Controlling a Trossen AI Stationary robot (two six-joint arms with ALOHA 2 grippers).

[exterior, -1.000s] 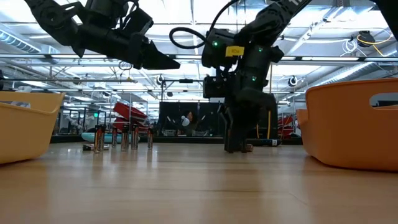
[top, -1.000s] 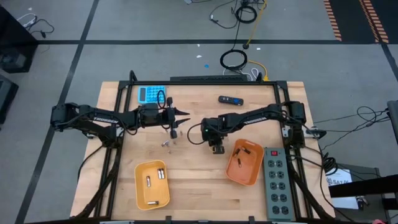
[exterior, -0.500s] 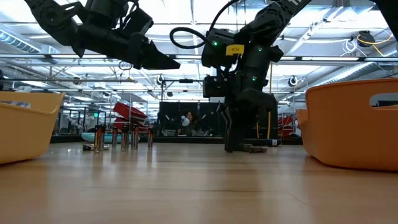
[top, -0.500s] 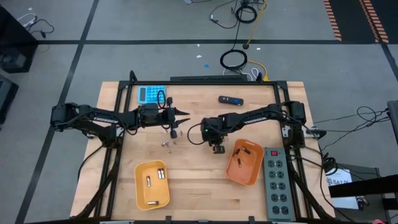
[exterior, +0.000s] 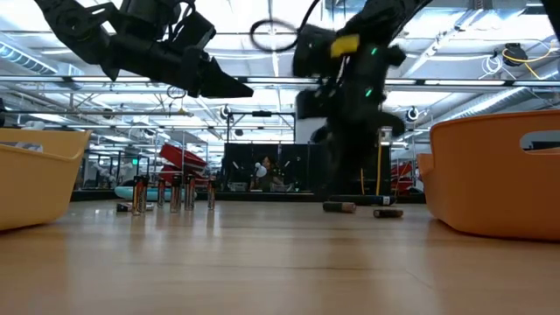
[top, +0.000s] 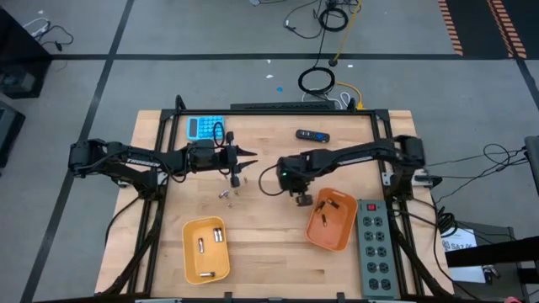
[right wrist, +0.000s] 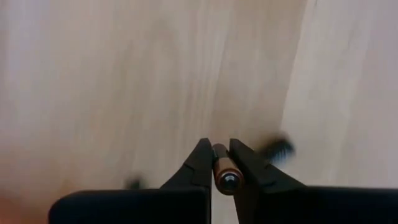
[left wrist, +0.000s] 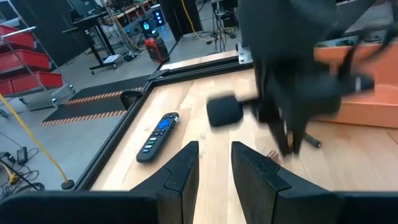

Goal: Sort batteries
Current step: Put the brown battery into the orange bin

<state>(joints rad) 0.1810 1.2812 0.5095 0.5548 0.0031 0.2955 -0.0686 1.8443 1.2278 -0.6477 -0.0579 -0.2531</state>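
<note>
The right pincer (right wrist: 221,163) holds a battery (right wrist: 224,175) clamped between its fingers, lifted off the bench (top: 261,236) just beside the orange tray (top: 330,220) on the right. Two batteries (exterior: 362,209) lie flat on the wood below it in the low view. The left pincer (left wrist: 213,168) hangs above the bench with a narrow gap between its fingers, gripping nothing, over a cluster of standing batteries (exterior: 175,192). A yellow tray (top: 206,249) with a few batteries sits near the front edge. Bare wood lies open between the two trays. A remote (left wrist: 158,135) rests near the far edge, a calculator (top: 205,127) at the far left corner, a power strip (top: 374,246) along the right edge.
</note>
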